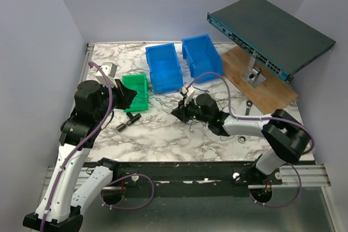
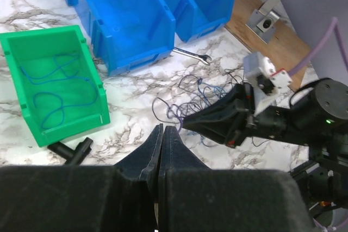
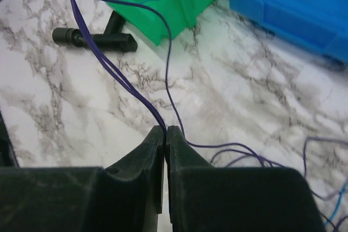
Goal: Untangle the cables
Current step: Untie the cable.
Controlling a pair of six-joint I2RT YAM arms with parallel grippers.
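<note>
**Cables** (image 2: 191, 97): hair-thin wires, blue and dark violet, in a loose curly tangle on the marble bench (image 1: 163, 139). The tangle lies just ahead of the left jaws and slightly to their right. It spreads around and beyond the tip of the right jaws. A separate blue length lies looped inside the green bin (image 2: 43, 30).

**Right jaws:** closed, gripping dark violet strands of the cables. In the right wrist view these strands leave the tips and run straight up and to the left, out of the frame. One strand passes just right of the tips and curls away over the bench to the right.

**Left jaws:** closed, tips touching, with a thin dark strand of the cables between them. They hang above the bench and point toward the tangle, joined to it by the strand they hold.

**Green bin:** ahead and left of the left jaws, and ahead of the right jaws.

**Blue bins** (image 1: 163, 68): two, side by side, beyond the tangle as seen from both sets of jaws.

**Silver wrench** (image 2: 190, 54): flat on the bench at the foot of a blue bin, beyond the tangle.

**Black T-shaped part** (image 3: 98, 37): on the bench beside the green bin's near corner, left of both sets of jaws.
</note>
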